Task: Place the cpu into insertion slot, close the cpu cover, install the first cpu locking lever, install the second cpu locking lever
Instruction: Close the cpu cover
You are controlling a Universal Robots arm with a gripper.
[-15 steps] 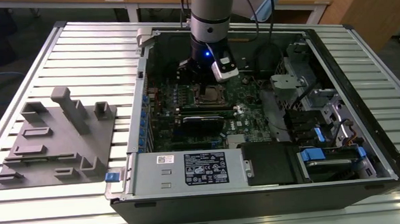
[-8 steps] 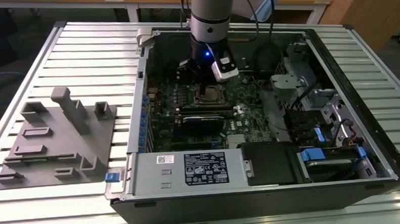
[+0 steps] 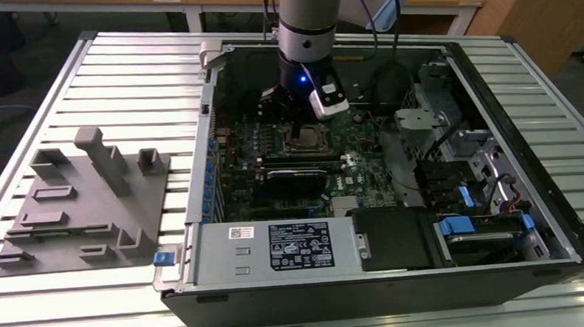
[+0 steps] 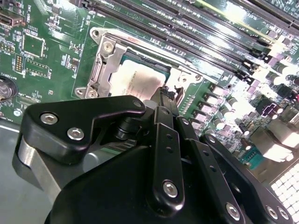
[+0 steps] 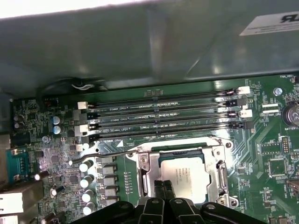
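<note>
Claw [image 4: 164, 99]: right up front in the second wrist view, fingertips drawn together, nothing visible between them.
Cpu [image 5: 187, 173]: silver lid just beyond the claw tips, seated in the insertion slot [image 5: 184, 150].
Cpu cover [image 5: 218, 170]: silvery frame lying around the cpu. It reads as lowered, though I can't swear it is flat.
First lever [image 5: 100, 151]: thin wire swinging out to one side of the claw, past the frame's corner. It looks unlatched to me.
Second lever [image 5: 223, 142]: runs along the frame's side edge, opposite the side where the first lever swings out.
Risk: the tips sit very close to the chip's edge. A push that misses a lever could scrape the lid or bend the frame. A sprung wire could also slip off the closed tips and whip towards the capacitors [image 5: 86, 166] beside its free end.
Hidden: the claw's own body blocks the near side of the insertion slot. I can't tell whether the tips touch anything, or whether the second lever's hook is caught.
</note>
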